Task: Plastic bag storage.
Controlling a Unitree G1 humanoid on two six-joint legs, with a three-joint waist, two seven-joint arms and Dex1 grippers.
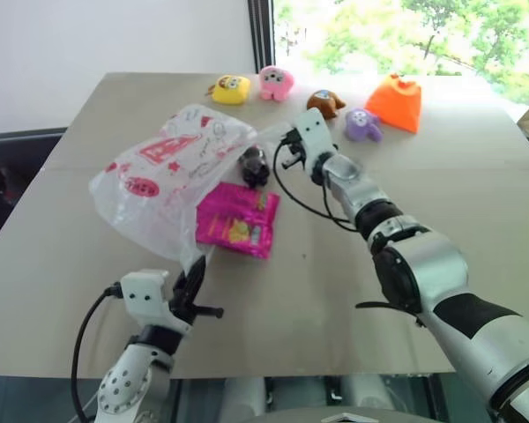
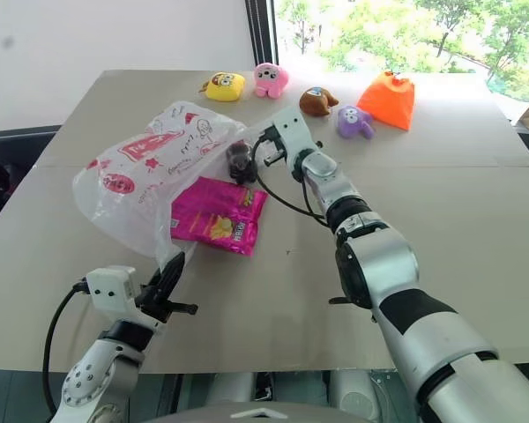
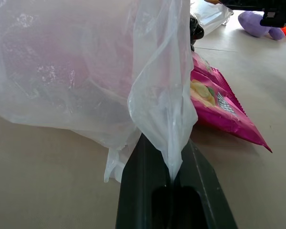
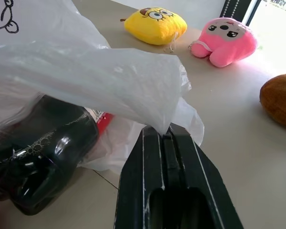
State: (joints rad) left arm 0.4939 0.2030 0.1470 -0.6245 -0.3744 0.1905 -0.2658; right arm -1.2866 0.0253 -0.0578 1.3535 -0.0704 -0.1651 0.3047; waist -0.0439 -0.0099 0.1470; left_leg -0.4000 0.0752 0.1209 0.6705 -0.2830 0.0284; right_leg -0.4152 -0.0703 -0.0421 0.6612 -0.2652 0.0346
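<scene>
The large, thin, crinkly translucent white plastic bag with red printed logos lies spread across the middle of the tan table, held at two opposite ends. At its near corner, the left gripper has its black fingers pressed together on a twisted tail of the film, seen pinched right between them in the left wrist view. At the far edge, the right gripper is clamped tight on the bag's rim, the plastic folding over its closed fingers. A dark glossy bottle with a red label lies at that mouth of the bag, under the lifted film. Just beside the bag lies a flat shiny pink snack packet, partly under its edge. Along the far side of the table stand a yellow plush toy, a pink one, a brown one, a purple one and an orange cone-shaped one, well apart from the bag.
</scene>
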